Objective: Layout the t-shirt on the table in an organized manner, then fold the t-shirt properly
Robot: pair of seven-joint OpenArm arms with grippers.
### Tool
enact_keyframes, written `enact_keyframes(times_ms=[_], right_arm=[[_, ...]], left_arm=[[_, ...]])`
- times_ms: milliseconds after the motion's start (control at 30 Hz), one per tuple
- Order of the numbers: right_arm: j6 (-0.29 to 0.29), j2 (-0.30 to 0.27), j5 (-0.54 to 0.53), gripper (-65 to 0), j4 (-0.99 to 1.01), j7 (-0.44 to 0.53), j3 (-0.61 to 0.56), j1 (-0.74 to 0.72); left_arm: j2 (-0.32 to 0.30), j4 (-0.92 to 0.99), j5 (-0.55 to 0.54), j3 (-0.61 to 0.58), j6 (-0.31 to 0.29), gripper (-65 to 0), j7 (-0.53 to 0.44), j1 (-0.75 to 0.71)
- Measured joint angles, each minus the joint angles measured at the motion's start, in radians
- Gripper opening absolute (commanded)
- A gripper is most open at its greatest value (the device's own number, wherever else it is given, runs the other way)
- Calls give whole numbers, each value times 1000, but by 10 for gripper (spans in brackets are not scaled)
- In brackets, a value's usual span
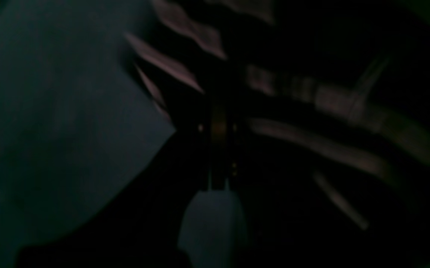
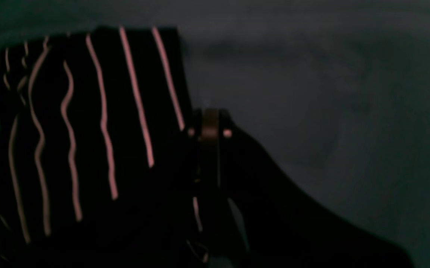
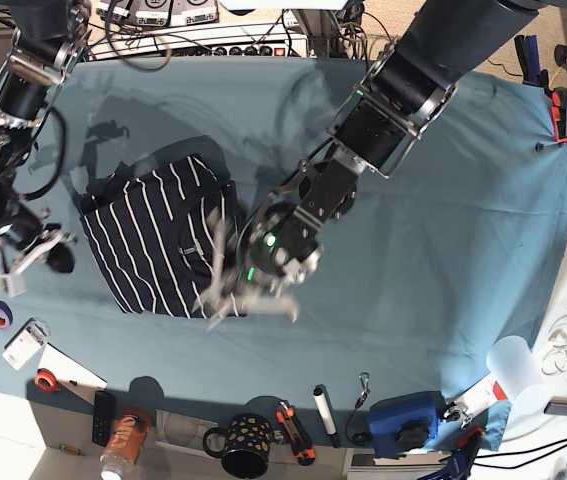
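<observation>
The striped t-shirt (image 3: pixel 158 238) is lying bunched on the teal desk (image 3: pixel 433 230) while the left gripper (image 3: pixel 231 290), fingers closed and empty, is moving near its edge; the right gripper (image 3: pixel 25 262), fingers together, should pin the opposite edge.
</observation>
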State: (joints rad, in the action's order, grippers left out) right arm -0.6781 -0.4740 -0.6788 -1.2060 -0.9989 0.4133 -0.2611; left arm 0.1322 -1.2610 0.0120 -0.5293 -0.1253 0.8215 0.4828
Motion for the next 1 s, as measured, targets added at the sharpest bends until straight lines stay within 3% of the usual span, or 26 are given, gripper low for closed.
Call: enact_keyframes(times_ms=[100, 200, 367, 533, 700, 833, 1000], right_arm=[[-8, 14, -64, -637, 0, -21, 1, -39], [-12, 76, -105, -637, -2, -29, 1, -45], [-12, 203, -3, -638, 0, -43, 1, -13], [-12, 242, 76, -650, 0, -24, 5, -13], [-15, 241, 99, -650, 0, -23, 5, -13], [-19, 212, 45, -650, 0, -60, 3, -13], [-14, 141, -64, -650, -53, -156, 5, -5]], left_arm=[[0, -96, 3, 0, 29, -650, 77, 2], [0, -173, -2, 0, 67, -650, 157, -3], [0, -211, 2, 70, 84, -650, 219, -6], [0, -211, 5, 258, 25, -650, 269, -23], [-1, -211, -37, 411, -24, -650, 321, -22], [-18, -212, -145, 426, -56, -650, 342, -25], [-107, -267, -137, 427, -55, -650, 354, -80]])
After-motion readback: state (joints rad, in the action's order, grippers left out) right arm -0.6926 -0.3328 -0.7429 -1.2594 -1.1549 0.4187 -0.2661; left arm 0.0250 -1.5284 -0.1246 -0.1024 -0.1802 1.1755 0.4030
